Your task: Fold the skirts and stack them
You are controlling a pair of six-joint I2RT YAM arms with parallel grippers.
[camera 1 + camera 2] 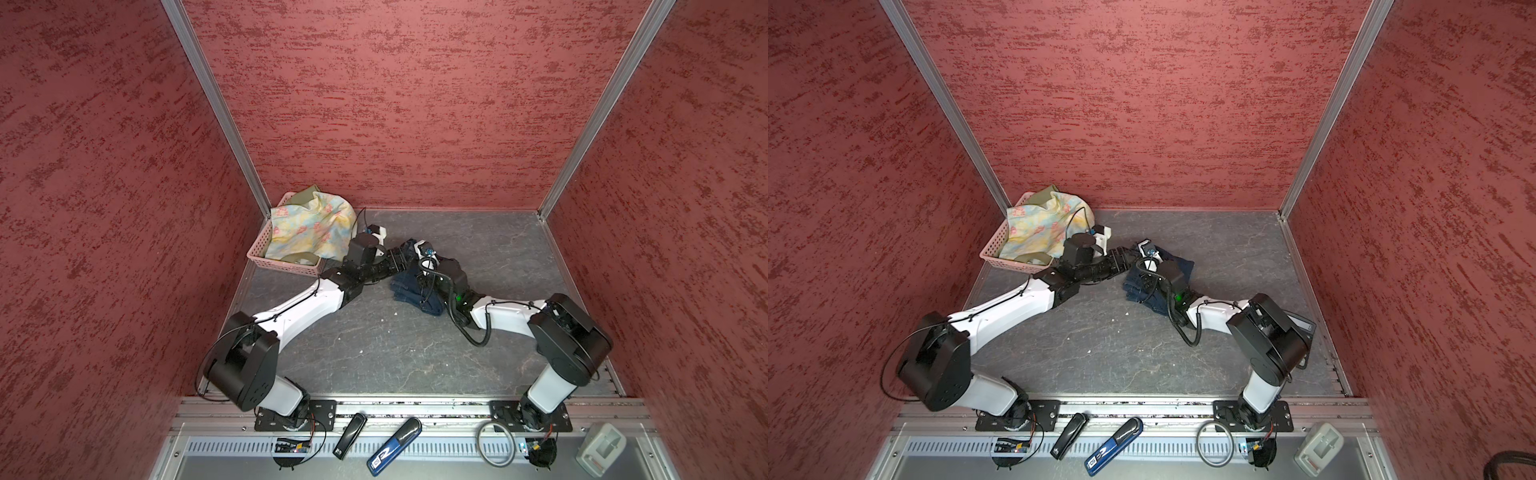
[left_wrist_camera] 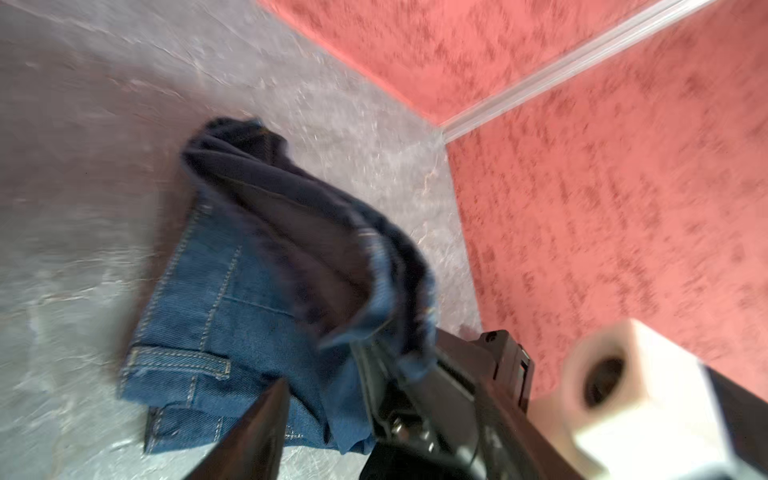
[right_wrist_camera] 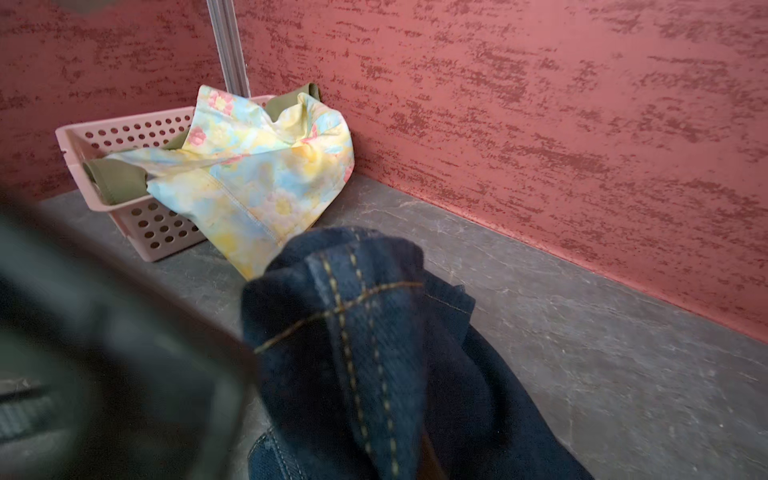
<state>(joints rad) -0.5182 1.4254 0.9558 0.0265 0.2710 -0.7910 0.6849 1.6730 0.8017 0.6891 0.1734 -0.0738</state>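
Note:
The dark blue denim skirt point(image 1: 409, 293) point(image 1: 1140, 291) lies crumpled mid-table, and both grippers meet at its far edge. My right gripper point(image 1: 417, 266) point(image 2: 415, 374) is shut on a raised fold of the denim point(image 3: 365, 332), which hides its fingers in the right wrist view. My left gripper point(image 1: 402, 257) point(image 2: 324, 432) is open, its jaws standing apart beside the denim point(image 2: 232, 299). The pastel flowered skirt point(image 1: 307, 232) point(image 3: 257, 183) spills over the pink basket point(image 1: 259, 245) point(image 3: 153, 232). Under it lies the olive green skirt point(image 1: 305, 194) point(image 3: 120, 178).
Red textured walls close in the grey table on three sides; the basket sits in the back left corner. On the front rail lie a black stapler-like tool point(image 1: 351, 434), a blue device point(image 1: 395, 446), a cable ring point(image 1: 494, 444) and a white device point(image 1: 600, 451).

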